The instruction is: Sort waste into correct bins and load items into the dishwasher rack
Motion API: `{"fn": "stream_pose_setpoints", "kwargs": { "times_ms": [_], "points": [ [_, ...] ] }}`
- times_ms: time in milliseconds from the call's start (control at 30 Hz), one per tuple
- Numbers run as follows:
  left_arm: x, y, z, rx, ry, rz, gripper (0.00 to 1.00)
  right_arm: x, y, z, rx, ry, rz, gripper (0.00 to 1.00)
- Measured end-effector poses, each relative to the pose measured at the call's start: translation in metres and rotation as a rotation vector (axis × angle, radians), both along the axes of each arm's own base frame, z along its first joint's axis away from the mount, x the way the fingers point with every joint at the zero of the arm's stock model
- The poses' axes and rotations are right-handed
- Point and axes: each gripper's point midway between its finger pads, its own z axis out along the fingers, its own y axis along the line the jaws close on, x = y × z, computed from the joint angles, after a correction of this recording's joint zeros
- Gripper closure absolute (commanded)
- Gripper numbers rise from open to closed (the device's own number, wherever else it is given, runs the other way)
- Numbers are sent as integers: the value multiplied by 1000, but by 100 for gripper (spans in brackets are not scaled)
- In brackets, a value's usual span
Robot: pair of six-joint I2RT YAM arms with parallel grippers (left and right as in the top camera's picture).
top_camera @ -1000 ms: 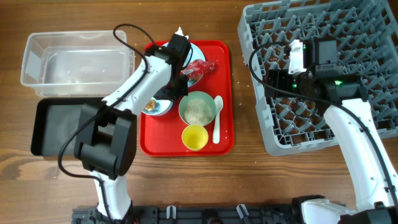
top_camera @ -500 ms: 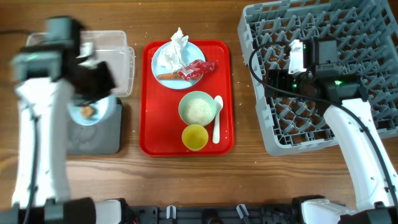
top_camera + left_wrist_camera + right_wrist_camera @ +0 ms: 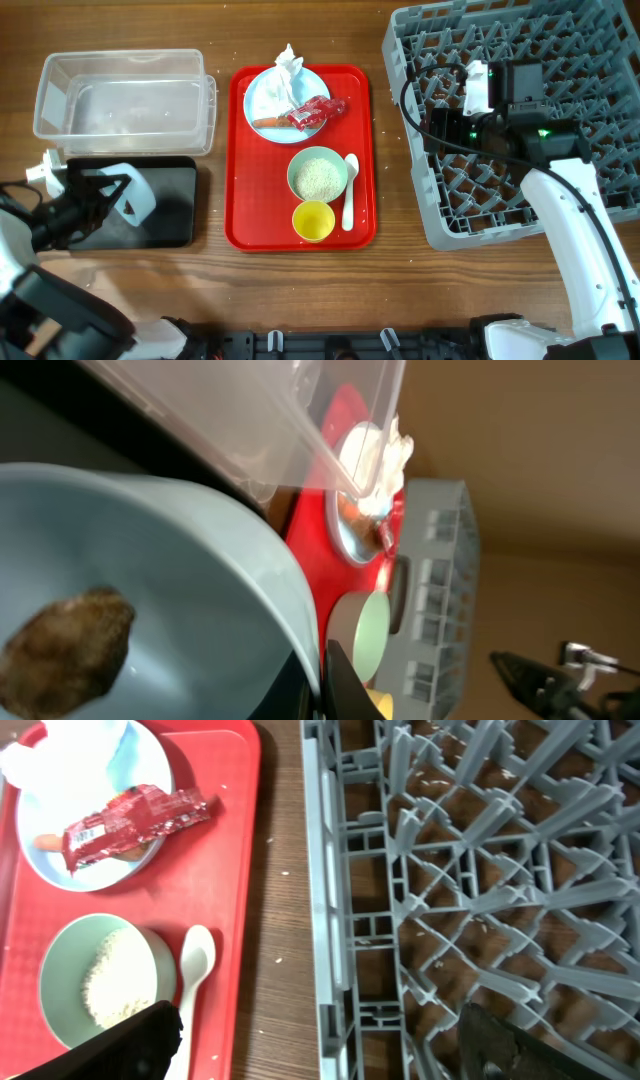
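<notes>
My left gripper (image 3: 113, 192) is shut on the rim of the light blue bowl (image 3: 138, 203) and holds it tilted over the black tray (image 3: 172, 218). In the left wrist view the bowl (image 3: 180, 590) holds a small brown scrap (image 3: 65, 648), with my finger (image 3: 335, 682) on its rim. The light blue plate (image 3: 262, 97) on the red tray holds the white tissue (image 3: 286, 68), the red wrapper (image 3: 318, 110) and the orange sausage piece (image 3: 267, 122). The pale green bowl (image 3: 318, 176) holds rice. My right gripper (image 3: 440, 125) is open and empty over the rack's (image 3: 560, 60) left edge.
The clear tub (image 3: 125, 95) stands behind the black tray. The red tray (image 3: 245, 200) also holds the yellow cup (image 3: 313, 220) and the white spoon (image 3: 349, 190). In the right wrist view the rack's left wall (image 3: 325, 900) borders a strip of bare table.
My left arm has carried the light blue bowl off the red tray, leftward, to the black tray and tilted it. The right arm has not moved.
</notes>
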Motion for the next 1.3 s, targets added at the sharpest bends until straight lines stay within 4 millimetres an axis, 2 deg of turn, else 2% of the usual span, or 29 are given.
{"fn": "stream_pose_setpoints", "kwargs": {
  "times_ms": [67,133,300,433,567,733,933,967,1033,1100,1133,1167,1200,1233,1300],
  "points": [
    [7,3,-11,-74,-37,9,96,0,1,0,5,0,3,9],
    [16,4,-14,-177,-99,15,96,0,2,0,8,2,5,9],
    [25,3,10,-401,-206,55,96,-3,1,-2,7,15,5,9],
    [27,4,17,-447,-223,66,96,-4,1,-2,7,20,6,9],
    [26,3,20,-521,-180,89,96,-6,1,-3,6,26,5,9],
    [20,-5,24,-699,-32,148,96,-8,1,-5,5,39,6,9],
    [22,3,9,-606,-17,146,96,-10,1,-5,4,45,6,10],
    [23,2,11,-592,-11,142,96,-10,1,-5,4,45,6,9],
    [28,0,28,-507,-30,108,96,-10,1,-5,4,45,6,9],
    [40,-13,71,-299,-86,20,96,-10,1,-5,4,45,6,9],
    [44,-27,96,-178,-126,-32,96,-9,1,-5,4,45,6,9],
    [47,-51,125,-30,-177,-101,96,-9,1,-5,4,45,6,9],
    [47,-75,140,79,-212,-162,96,-9,1,-5,4,45,5,9],
    [45,-101,149,174,-231,-224,96,-10,1,-5,4,45,6,9],
    [38,-146,145,317,-217,-333,96,-10,1,-5,6,45,7,9]
  ]
}}
